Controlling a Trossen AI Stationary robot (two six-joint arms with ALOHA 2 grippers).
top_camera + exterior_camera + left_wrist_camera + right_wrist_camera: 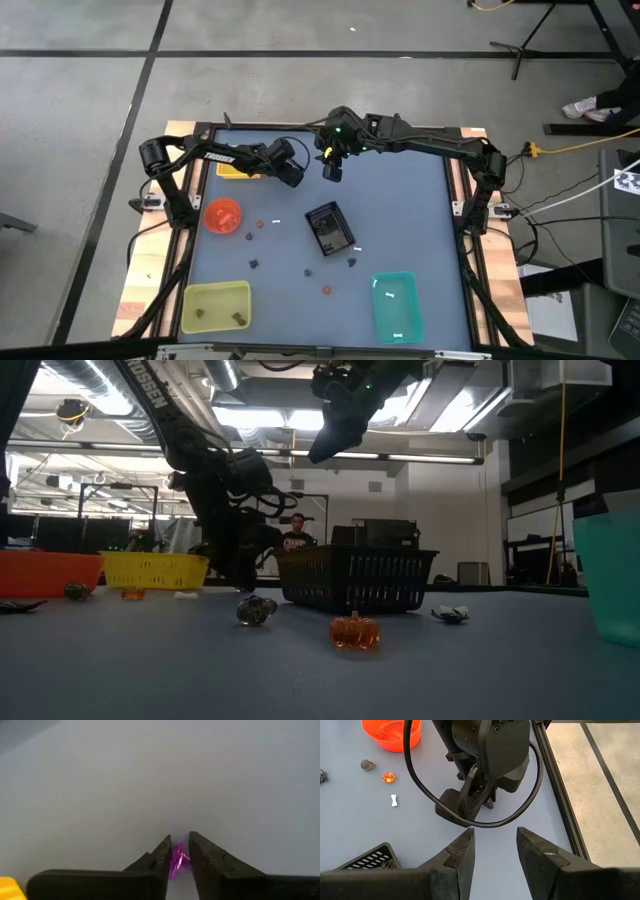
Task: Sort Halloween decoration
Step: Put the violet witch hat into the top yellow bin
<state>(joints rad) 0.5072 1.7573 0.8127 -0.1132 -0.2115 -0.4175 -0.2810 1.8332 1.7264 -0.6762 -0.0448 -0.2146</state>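
You have a small purple trinket [177,860] pinched between the fingers of the left tool [179,851], low over the bench [400,220] near its far edge, beside the yellow container [232,170]. Its long axis runs roughly along the fingers; which way it points is unclear. The right tool [495,845] hovers higher nearby, fingers apart and empty.

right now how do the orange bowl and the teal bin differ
The orange bowl is round and sits on the left arm's side; the teal bin is rectangular and sits on the right arm's side. The bowl holds an orange trinket, the bin small white ones. Both rest on the table.
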